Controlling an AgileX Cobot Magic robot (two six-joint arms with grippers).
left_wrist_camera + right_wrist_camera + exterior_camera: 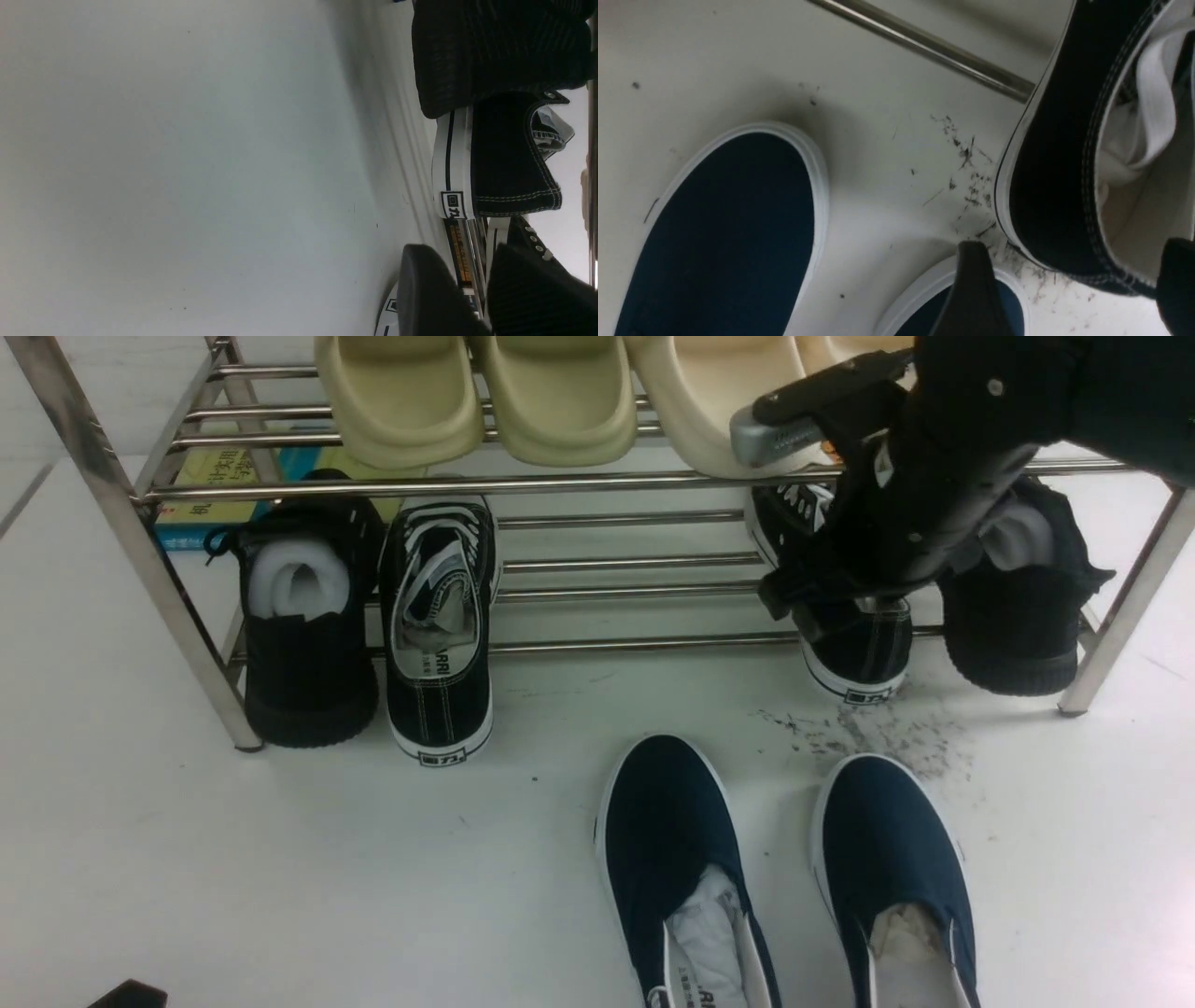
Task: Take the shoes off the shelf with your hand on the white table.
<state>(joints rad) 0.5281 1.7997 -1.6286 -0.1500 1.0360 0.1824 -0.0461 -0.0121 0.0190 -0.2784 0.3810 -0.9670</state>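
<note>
1. Front view: the shelf (327,485) stands at the far side of the white table (280,859).
   - On its lower tier the left sneaker (439,681) sits toward the left, its heel poking out past the front tube to the near side. A black knit shoe (308,644) is just left of it.
   - The right sneaker (864,653) sits toward the right, also heel-near. The right arm (971,448) slants down from the upper right and covers its front.
   - A second knit shoe (1013,625) is just right of that sneaker.
   - Beige slippers (485,401) line the upper tier.
   - Two navy slip-ons (672,840) lie nearer on the table, close to dark scuff specks (868,733).
   - The spread of the fingers cannot be told from here.
2. Left wrist view: the left gripper (460,252) hangs low over bare table. Its two fingers (425,294) are partly apart with nothing between them. Beyond them are the left sneaker's heel and the knit shoe.
3. Right wrist view: the right gripper (1073,261) has its fingers (971,289) spread wide, straddling the right sneaker's canvas wall near the heel.
   - One finger is outside the wall, above a slip-on's toe, and the other is over the insole.
   - Neither finger visibly presses the canvas.
   - The specks lie beside the sole.
</note>
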